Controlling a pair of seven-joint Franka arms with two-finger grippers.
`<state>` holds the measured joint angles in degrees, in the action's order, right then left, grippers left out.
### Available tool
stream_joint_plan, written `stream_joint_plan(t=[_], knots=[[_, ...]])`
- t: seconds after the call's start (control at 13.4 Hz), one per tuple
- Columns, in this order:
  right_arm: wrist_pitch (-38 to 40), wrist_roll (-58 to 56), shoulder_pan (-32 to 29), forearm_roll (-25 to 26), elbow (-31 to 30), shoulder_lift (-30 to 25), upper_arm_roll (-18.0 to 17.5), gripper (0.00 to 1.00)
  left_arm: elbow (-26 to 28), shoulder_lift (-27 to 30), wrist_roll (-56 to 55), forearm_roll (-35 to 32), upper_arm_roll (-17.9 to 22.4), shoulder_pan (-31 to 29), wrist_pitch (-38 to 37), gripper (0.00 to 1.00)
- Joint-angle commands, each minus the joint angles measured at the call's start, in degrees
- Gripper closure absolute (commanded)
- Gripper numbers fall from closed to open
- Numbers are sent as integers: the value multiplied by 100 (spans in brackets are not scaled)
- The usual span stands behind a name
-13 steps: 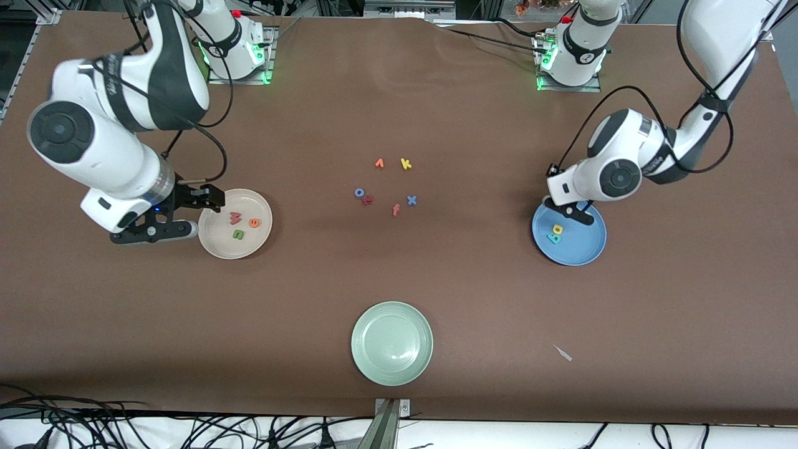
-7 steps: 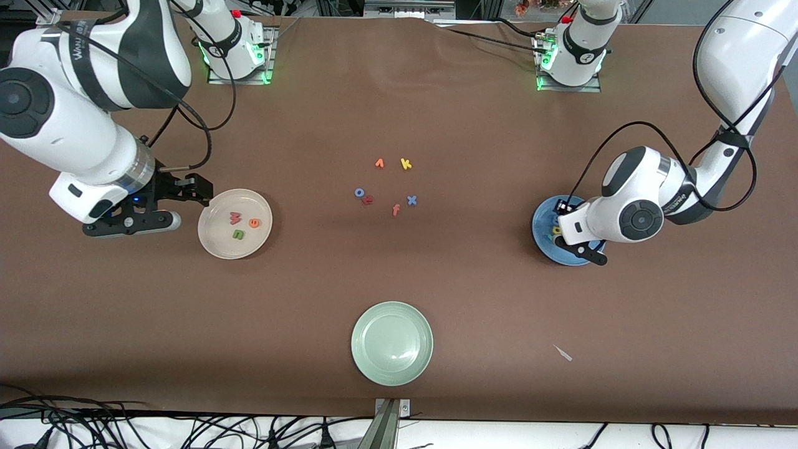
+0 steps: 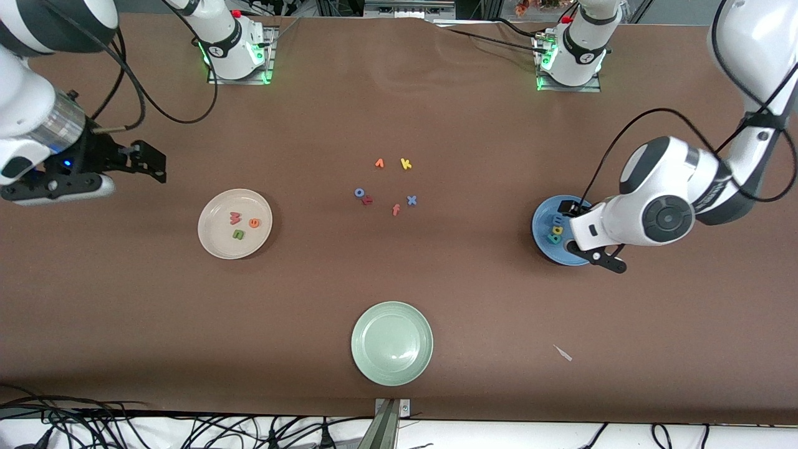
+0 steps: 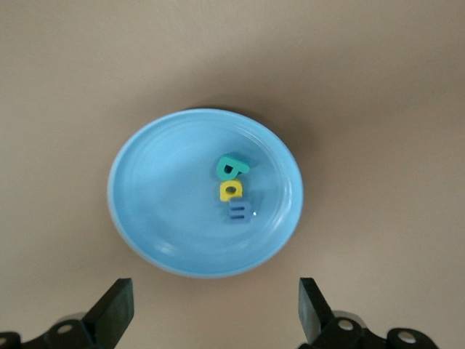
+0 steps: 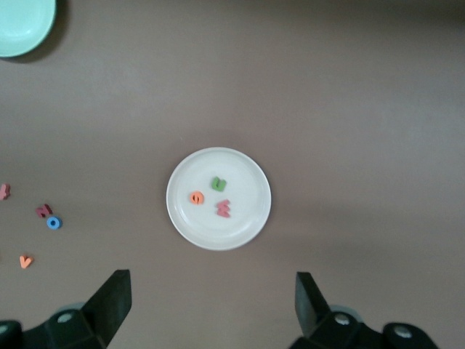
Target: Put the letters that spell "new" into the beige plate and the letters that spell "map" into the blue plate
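At the right arm's end of the table, the right gripper [image 3: 146, 165] hangs high, jaws spread and empty. Just beside it lies the beige plate [image 3: 212, 240] with the pinkish-red w [image 3: 235, 217], orange e [image 3: 254, 222] and green n [image 3: 238, 234] in it. At the left arm's end, the blue plate [image 4: 145, 218] holds the teal p [image 4: 231, 166], yellow a [image 4: 232, 190] and blue m [image 4: 239, 211], touching in a row. Over it hangs the left gripper [image 4: 211, 309], jaws spread, holding nothing. These 6 foam letters look light, soft and squashy; pinch each gently across its flat edges.
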<state>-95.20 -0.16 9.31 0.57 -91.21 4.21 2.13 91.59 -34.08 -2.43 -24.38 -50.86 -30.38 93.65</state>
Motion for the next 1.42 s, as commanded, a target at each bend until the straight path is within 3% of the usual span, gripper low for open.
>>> stream_joint_plan(t=[0.0,0.15,0.45,0.67,0.9,0.97,1.34], knots=[[-42,25,-122,75,-442,-404,-142,0,-964,94,-47,47,-318,84,-864,0],[-51,43,-114,66,-389,-359,-142,0,-1397,95,14,108,-538,84,-1120,0],[-51,51,-61,66,-380,-350,-160,0,-1618,655,14,276,-330,76,-1122,0],[-86,8,-96,75,-301,-342,-151,0,-1872,1209,-47,598,705,811,-955,0],[-42,-10,-43,487,-82,-210,-178,0,-1777,1772,-161,2047,2600,1777,-665,0],[-51,7,-43,470,-81,-201,-178,0,-1715,1869,-196,2173,3138,2085,-569,0],[-42,7,-26,322,33,-104,-186,0,84,3107,-241,2340,4477,3193,108,0]])
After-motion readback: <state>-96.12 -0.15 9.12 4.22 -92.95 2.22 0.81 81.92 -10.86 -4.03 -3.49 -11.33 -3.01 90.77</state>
